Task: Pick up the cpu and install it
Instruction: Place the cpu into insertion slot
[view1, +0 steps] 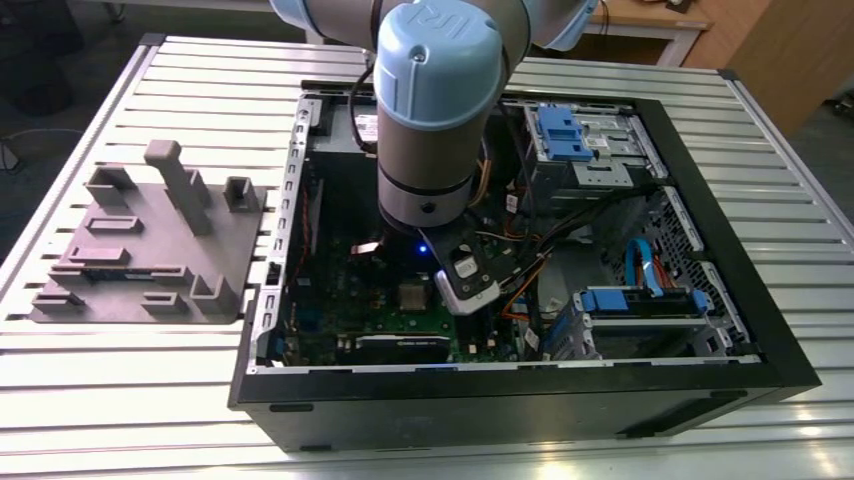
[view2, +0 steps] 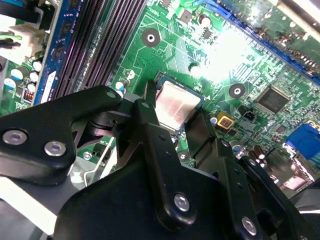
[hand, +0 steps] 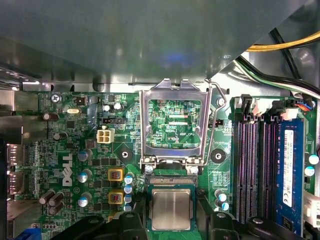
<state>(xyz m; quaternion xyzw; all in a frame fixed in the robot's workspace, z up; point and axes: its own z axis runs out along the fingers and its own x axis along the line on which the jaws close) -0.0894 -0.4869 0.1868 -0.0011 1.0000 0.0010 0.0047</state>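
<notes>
Arm: the arm (view1: 427, 110) reaches down from the far side into the open case (view1: 534, 410), its wrist over the middle of the board.
Gripper: the gripper (view2: 174, 111) is low over the socket, black linkages spread to either side.
Fingers: the fingers (view2: 145, 120) are closed down to the cpu's width. One tip sits at each of two opposite edges and appears to touch, so the chip is clamped between them.
Cpu: the cpu (hand: 171, 207) lies flat and square in the socket area of the motherboard (hand: 75, 150), silver top up, and is lined up with the socket frame.
Load plate: the load plate (hand: 175, 86) stands swung open just beyond the cpu, with green board showing through its window. Its thin lever runs along one side.
Memory: dark slots (hand: 250, 165) run beside the socket, and a blue stick (hand: 289, 170) sits in the outermost one.
Cables: a yellow cable (hand: 285, 45) and some dark ones cross above the slots.
Case: it lies on its side on the slatted table (view1: 134, 400). Blue drive brackets (view1: 567, 130) are at the exterior view's right, well apart from the socket.
Fixture: a grey fixture block (view1: 147, 250) rests on the table at the exterior view's left, just beside the case.
</notes>
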